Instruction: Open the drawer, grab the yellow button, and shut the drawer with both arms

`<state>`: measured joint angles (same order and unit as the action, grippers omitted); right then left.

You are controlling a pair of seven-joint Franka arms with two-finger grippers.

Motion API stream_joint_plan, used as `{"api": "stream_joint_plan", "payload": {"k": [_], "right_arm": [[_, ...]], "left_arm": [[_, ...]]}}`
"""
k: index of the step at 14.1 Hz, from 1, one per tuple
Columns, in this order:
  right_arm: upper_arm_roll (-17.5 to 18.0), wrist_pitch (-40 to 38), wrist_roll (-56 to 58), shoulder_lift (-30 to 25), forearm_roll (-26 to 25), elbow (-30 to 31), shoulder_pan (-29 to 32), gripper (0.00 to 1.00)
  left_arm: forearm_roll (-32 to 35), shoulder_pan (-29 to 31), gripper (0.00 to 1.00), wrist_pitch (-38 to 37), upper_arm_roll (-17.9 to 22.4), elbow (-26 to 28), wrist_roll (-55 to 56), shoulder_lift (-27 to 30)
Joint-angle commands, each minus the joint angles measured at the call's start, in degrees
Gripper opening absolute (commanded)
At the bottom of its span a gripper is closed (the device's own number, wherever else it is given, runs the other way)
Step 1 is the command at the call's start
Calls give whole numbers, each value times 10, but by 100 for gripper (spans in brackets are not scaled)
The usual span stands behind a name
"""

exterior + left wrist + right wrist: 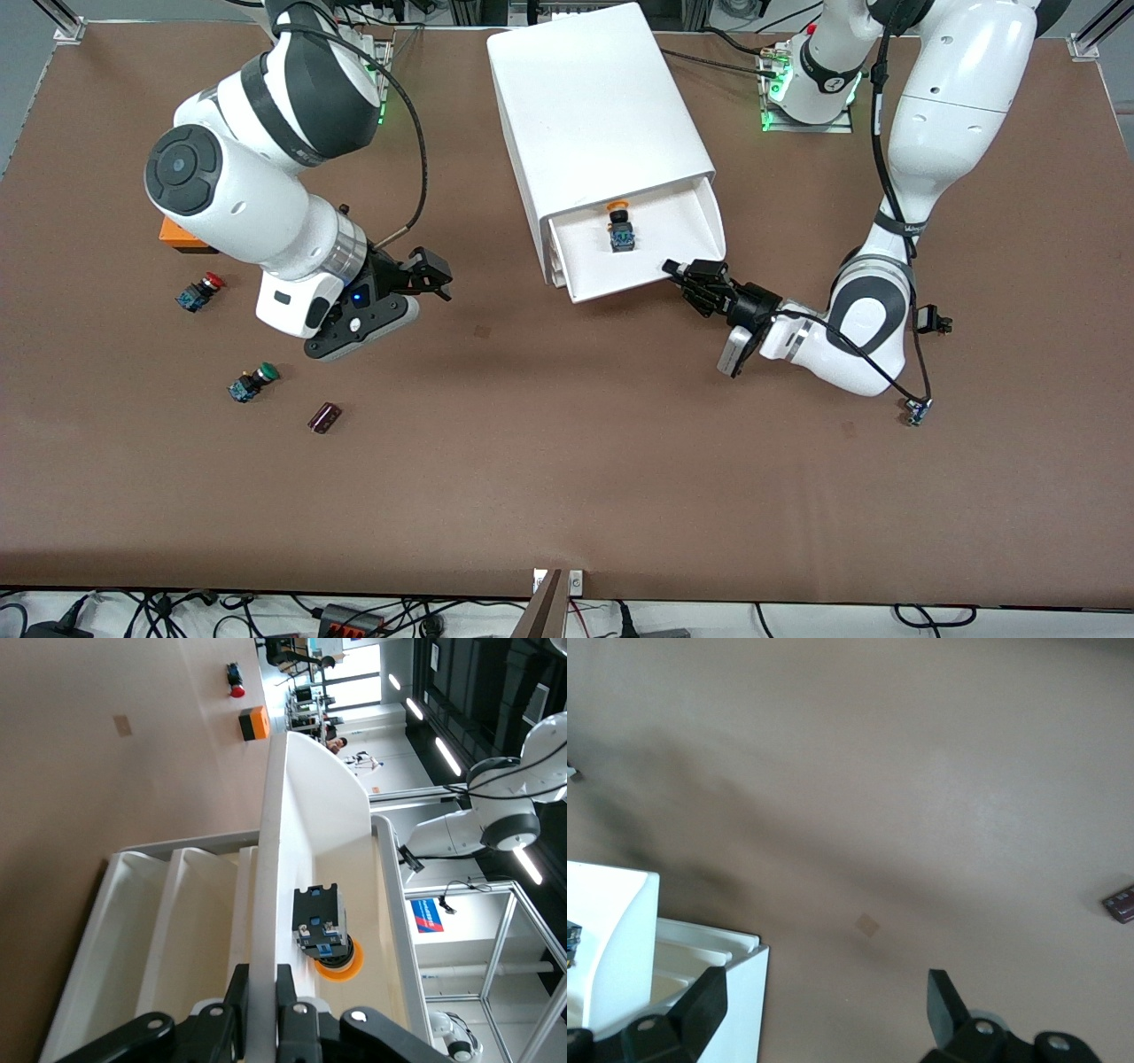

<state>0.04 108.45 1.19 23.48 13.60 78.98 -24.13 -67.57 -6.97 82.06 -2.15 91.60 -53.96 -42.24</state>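
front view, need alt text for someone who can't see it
The left gripper grips the front edge of the open top drawer of a white cabinet, with a yellow-capped button lying inside. The right gripper hangs open over the table, near red-capped and green-capped switches.

Brown table [567, 496]; ceiling strip lights [447, 744], aluminium frames [496, 948].

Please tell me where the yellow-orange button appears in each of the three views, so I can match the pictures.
Front view: the button lies in the pulled-out top drawer, cap toward the cabinet.
Left wrist view: it lies in the tray, close above the left gripper, which is shut on the drawer front.
Right wrist view: only a dark sliver at the picture's edge could be it; the right gripper is open over the table.
Shared landmark: the white drawer.
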Motion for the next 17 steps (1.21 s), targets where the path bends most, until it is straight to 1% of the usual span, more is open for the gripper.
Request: {"api": "stream_joint_plan", "payload": {"k": [1,4,5,6,7,8,10,11,13,15,16,17], "right_arm": [[-5,8,-29,10,4,-18,-19,100],[-5,11,-30,10,4,-18,-23,100],[-5,11,-30,10,4,-18,-24,100],[-5,13,-30,10,4,-18,-25,100],[-5,16,-30,10,4,-18,-25,100],[-4,17,-30,10,4,-18,-25,100],[-6,20,-41,10,0,-18,-36,100],[-5,21,-59,10,-14,-18,-43,100],[-5,28,-94,10,-38,-18,-65,100],[-4,31,-115,14,-44,-20,-76,100],[-4,31,-122,17,-44,-30,-85,100],[-5,30,-135,25,-44,-42,-94,100]], "left_arm": [[4,-1,2,21,13,-33,27,-26],[5,6,3,21,20,-54,28,-27],[5,6,19,21,21,-53,28,-26],[3,6,73,21,21,-53,29,-26],[2,7,100,20,21,-54,28,-23],[3,10,100,20,21,-54,32,-18],[3,14,100,16,22,-55,79,-6],[5,17,100,14,22,-55,107,5],[30,19,100,15,21,-55,163,33],[59,18,100,16,21,-56,221,58],[86,18,100,16,20,-57,255,69],[116,17,100,18,20,-72,291,79]]}}
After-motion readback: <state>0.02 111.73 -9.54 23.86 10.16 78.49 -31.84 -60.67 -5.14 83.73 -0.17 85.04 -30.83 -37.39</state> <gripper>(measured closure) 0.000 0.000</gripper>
